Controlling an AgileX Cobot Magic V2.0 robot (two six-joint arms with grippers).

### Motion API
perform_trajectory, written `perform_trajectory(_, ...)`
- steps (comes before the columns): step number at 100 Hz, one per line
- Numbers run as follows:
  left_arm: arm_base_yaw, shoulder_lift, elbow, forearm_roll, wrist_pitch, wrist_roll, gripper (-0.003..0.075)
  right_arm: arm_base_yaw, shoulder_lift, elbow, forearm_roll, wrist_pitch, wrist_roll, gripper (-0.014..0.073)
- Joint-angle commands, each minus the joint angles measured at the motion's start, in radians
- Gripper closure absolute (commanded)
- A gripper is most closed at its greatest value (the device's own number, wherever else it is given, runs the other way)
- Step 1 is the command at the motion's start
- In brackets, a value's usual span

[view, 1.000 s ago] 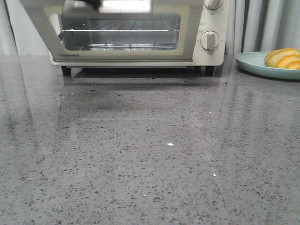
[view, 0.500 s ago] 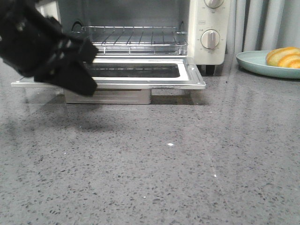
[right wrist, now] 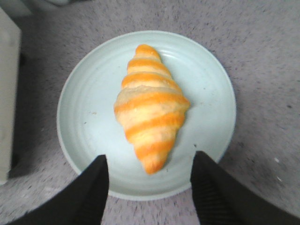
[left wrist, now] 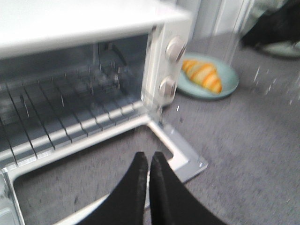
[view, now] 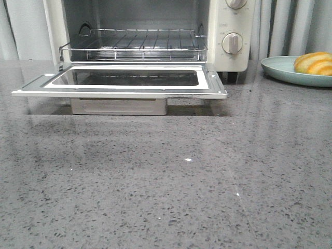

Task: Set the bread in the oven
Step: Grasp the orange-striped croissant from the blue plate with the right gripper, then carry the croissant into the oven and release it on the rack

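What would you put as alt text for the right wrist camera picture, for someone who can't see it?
A striped golden-orange bread lies in the middle of a pale green round plate on a grey speckled counter, seen from straight above. The open right gripper hovers over it, one black finger to either side of the roll's near end. A cream edge of the oven shows at the side.

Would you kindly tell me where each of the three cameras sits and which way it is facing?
Front view: low over the table, facing the oven with its door folded down; no arm shows.
Left wrist view: above the door, facing the rack; left gripper shut.
Right wrist view: straight down on the bread on its plate; right gripper open around it.
All three show bread and plate.
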State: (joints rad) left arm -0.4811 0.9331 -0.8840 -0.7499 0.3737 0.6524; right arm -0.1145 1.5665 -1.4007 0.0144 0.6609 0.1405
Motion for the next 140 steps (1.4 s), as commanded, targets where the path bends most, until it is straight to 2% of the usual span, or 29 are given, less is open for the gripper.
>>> perform_trajectory(1, 0.002, -0.072, -0.032, -0.026, -0.046, 0.001, 0.0742, -0.006, 0.027, -0.043, -0.014, -0.113, -0.009, 0.0260)
perform_trajectory(30, 0.002, -0.176, -0.032, -0.026, -0.030, 0.001, 0.0742, -0.006, 0.224, -0.045, -0.044, -0.181, -0.009, 0.0267)
perform_trajectory(37, 0.002, -0.180, -0.032, -0.026, -0.017, 0.001, 0.0742, -0.002, 0.253, -0.045, -0.042, -0.163, -0.009, 0.0299)
perform_trajectory(44, 0.002, -0.180, -0.032, -0.026, -0.010, 0.001, 0.0742, 0.000, 0.268, -0.045, -0.037, -0.144, -0.005, 0.0439)
perform_trajectory(49, 0.002, -0.180, -0.032, -0.026, -0.008, -0.001, 0.0742, 0.000, 0.270, -0.045, -0.033, -0.132, -0.005, 0.0608)
perform_trajectory(52, 0.002, -0.180, -0.032, -0.026, -0.008, -0.001, 0.0742, 0.000, 0.270, -0.045, -0.028, -0.132, -0.001, 0.0667)
perform_trajectory(67, 0.002, -0.180, -0.032, -0.026, -0.008, -0.001, 0.0742, 0.000, 0.210, -0.045, -0.014, -0.141, -0.001, 0.0661)
perform_trajectory(87, 0.002, -0.200, -0.032, -0.026, -0.008, -0.001, 0.0742, 0.040, -0.038, -0.045, -0.014, -0.166, -0.016, 0.0661)
perform_trajectory(98, 0.002, -0.200, -0.032, -0.026, -0.008, -0.001, 0.0742, 0.142, -0.170, -0.045, -0.014, -0.151, -0.063, 0.0661)
perform_trajectory(110, 0.002, -0.200, -0.032, -0.022, -0.018, -0.001, 0.0742, 0.341, -0.254, -0.045, -0.014, -0.149, -0.149, 0.0661)
perform_trajectory(127, 0.002, -0.200, -0.032, -0.022, -0.018, 0.001, 0.0742, 0.625, -0.203, -0.045, -0.014, -0.188, -0.174, 0.0661)
perform_trajectory(140, 0.002, -0.200, -0.032, -0.022, -0.016, 0.001, 0.0742, 0.721, -0.102, -0.047, -0.014, -0.269, -0.189, 0.0661)
